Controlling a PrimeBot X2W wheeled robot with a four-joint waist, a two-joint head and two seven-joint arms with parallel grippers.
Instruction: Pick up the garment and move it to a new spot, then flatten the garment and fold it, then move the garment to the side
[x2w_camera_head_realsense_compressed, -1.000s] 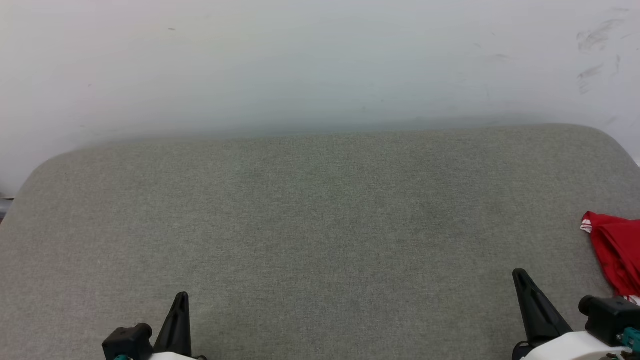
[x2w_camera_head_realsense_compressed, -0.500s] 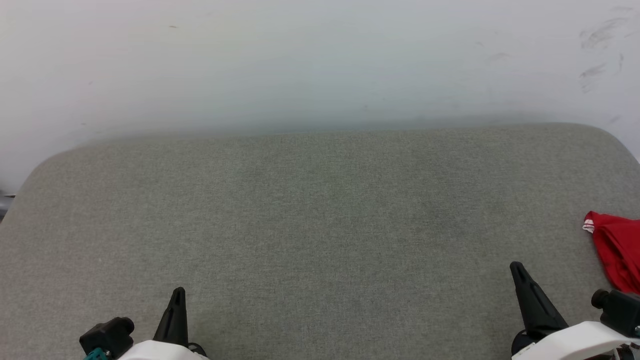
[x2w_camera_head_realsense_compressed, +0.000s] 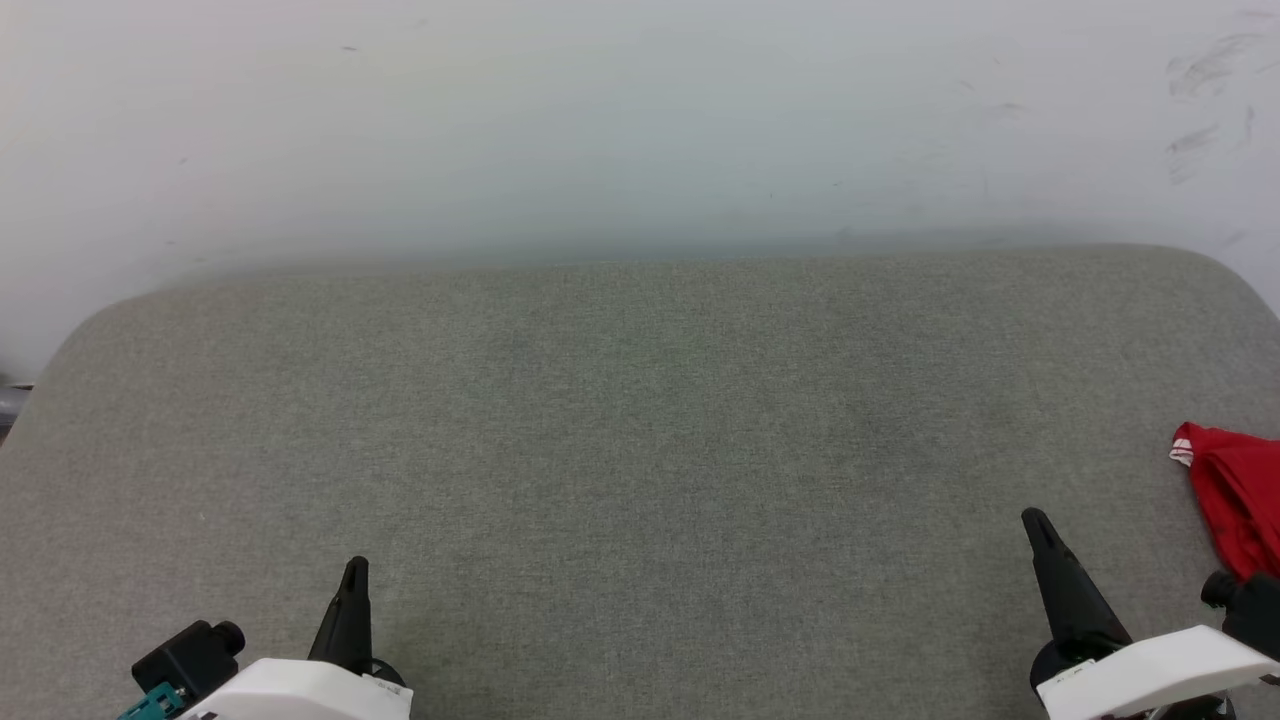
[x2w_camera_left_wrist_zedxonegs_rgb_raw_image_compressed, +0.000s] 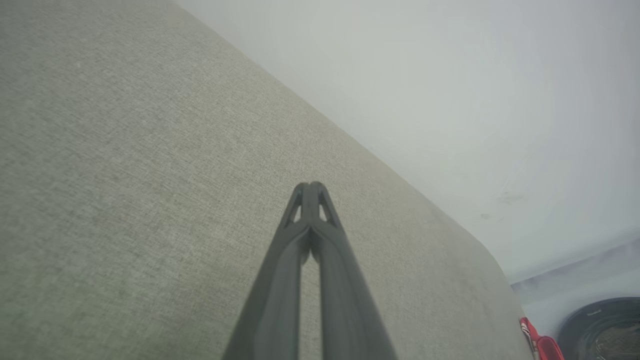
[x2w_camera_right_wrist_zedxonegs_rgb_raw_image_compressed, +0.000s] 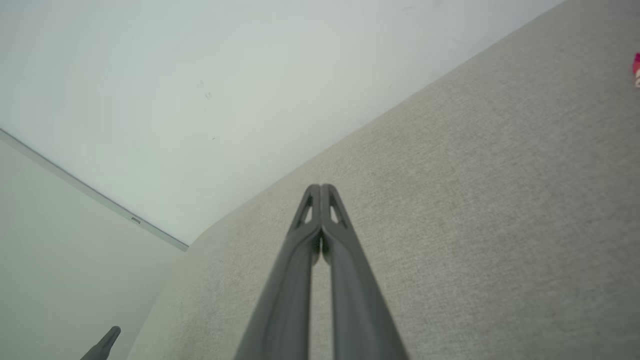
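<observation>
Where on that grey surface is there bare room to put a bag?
Nearly the whole grey pad is bare, from the wall down to the left gripper and right gripper. The right edge is crowded: the red garment lies there.

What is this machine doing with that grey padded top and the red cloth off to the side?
At this moment nothing is being handled. The robot's left claw and right claw are both shut and empty, poised over the near edge of the grey padded surface. The red garment lies bunched at the surface's right edge, apart from the right claw and partly cut off by the picture, so I cannot tell whether it is folded.
</observation>
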